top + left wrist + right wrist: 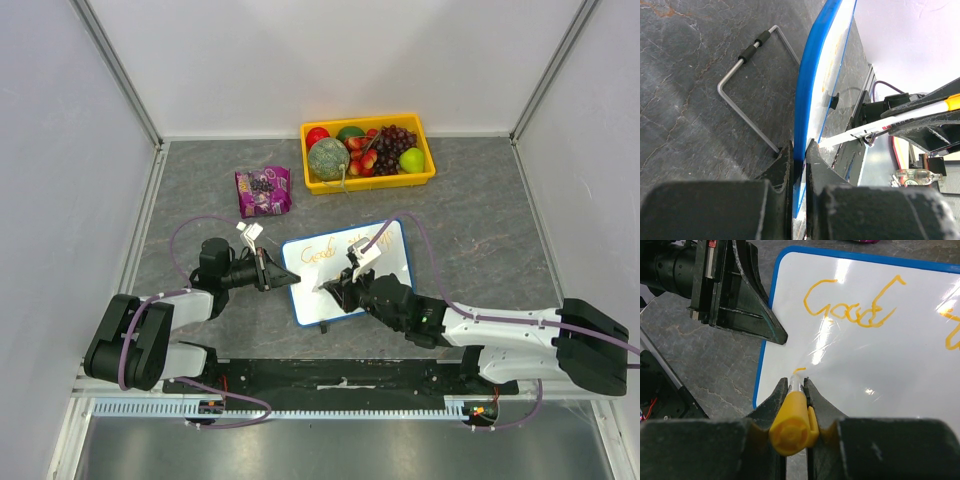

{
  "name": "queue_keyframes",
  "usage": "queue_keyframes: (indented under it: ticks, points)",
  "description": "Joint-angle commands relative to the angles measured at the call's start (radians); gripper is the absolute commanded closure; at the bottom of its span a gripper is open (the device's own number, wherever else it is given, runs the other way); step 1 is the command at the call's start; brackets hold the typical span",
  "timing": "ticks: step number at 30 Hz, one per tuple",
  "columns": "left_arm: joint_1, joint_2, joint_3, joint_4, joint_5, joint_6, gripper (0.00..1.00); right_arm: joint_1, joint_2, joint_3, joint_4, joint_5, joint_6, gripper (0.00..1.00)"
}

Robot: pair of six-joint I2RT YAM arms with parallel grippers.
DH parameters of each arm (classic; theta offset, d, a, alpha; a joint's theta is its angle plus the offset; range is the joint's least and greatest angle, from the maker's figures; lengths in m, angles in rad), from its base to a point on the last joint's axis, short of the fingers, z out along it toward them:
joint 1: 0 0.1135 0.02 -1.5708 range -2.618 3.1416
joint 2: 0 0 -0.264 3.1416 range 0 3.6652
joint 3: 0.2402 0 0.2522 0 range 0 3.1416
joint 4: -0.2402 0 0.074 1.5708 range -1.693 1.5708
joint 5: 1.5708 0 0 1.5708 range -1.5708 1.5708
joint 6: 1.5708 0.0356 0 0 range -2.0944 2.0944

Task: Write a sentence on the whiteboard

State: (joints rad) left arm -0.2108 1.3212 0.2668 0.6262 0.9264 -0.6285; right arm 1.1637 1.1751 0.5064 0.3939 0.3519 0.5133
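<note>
The whiteboard (388,262), white with a thin blue rim, lies tilted on the dark table in front of both arms. My left gripper (292,281) (799,154) is shut on the whiteboard's (810,90) left rim. My right gripper (332,290) (797,382) is shut on a marker (792,422) with a yellow cap, whose tip rests on the whiteboard (890,375) below the word "Good". The sentence (850,307) is orange handwriting; its first word reads "Good", and a second word (368,240) stands to its right. A short orange stroke (799,371) sits at the marker tip.
A yellow tray (370,184) of fruit stands at the back. A purple snack bag (263,191) lies behind my left arm. A bent wire stand (747,85) props the board up from behind. White walls close in the table on three sides.
</note>
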Motion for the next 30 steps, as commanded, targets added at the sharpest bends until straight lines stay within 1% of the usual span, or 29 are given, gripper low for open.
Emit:
queue_keyframes:
  ticks: [1, 13, 21, 30]
  points:
    - [0.005, 0.013, -0.005, -0.082, -0.156, 0.050, 0.98, 0.007, -0.020, -0.003, -0.047, 0.019, 0.005, 1.00]
    - [0.004, 0.012, -0.005, -0.083, -0.158, 0.050, 0.98, 0.014, -0.057, -0.014, -0.086, 0.082, 0.011, 1.00]
    - [0.004, 0.012, -0.006, -0.083, -0.158, 0.050, 0.98, 0.014, -0.054, 0.026, -0.076, 0.108, -0.009, 1.00]
    - [0.004, 0.010, -0.005, -0.085, -0.156, 0.049, 0.98, 0.014, -0.111, 0.053, -0.075, 0.137, -0.028, 1.00]
